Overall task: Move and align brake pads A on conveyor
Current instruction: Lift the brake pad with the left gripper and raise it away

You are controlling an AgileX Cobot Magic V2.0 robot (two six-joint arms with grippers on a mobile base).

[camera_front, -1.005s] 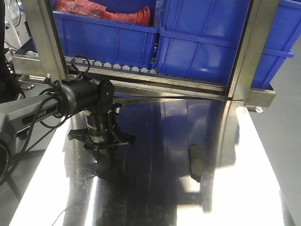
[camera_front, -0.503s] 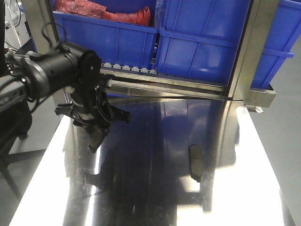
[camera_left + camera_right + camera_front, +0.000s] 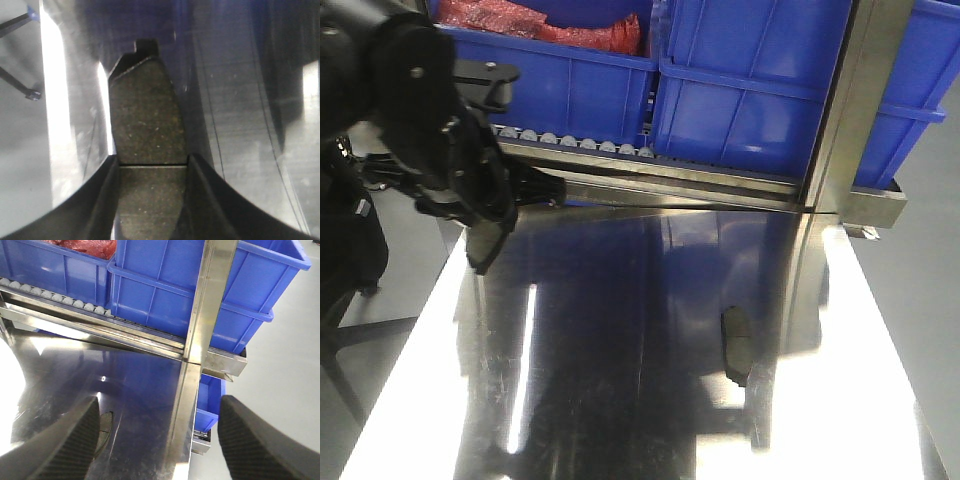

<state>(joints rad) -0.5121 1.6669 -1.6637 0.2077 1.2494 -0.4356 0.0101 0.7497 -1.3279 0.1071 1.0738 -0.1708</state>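
Two brake pads A are showing: left gripper (image 3: 151, 167) is clamping the held pad (image 3: 142, 115) clear of the steel tabletop (image 3: 620, 390) at 10 o'clock, likely for carrying, second pad (image 3: 736, 345) is lying at 4 o'clock, right gripper (image 3: 159, 405) is hovering spread apart.

One pad (image 3: 142, 115) is hanging in the left gripper (image 3: 152, 165), its speckled grey-brown face and middle groove showing. The other pad (image 3: 736, 345) is lying on the shiny table (image 3: 620, 420), well apart.
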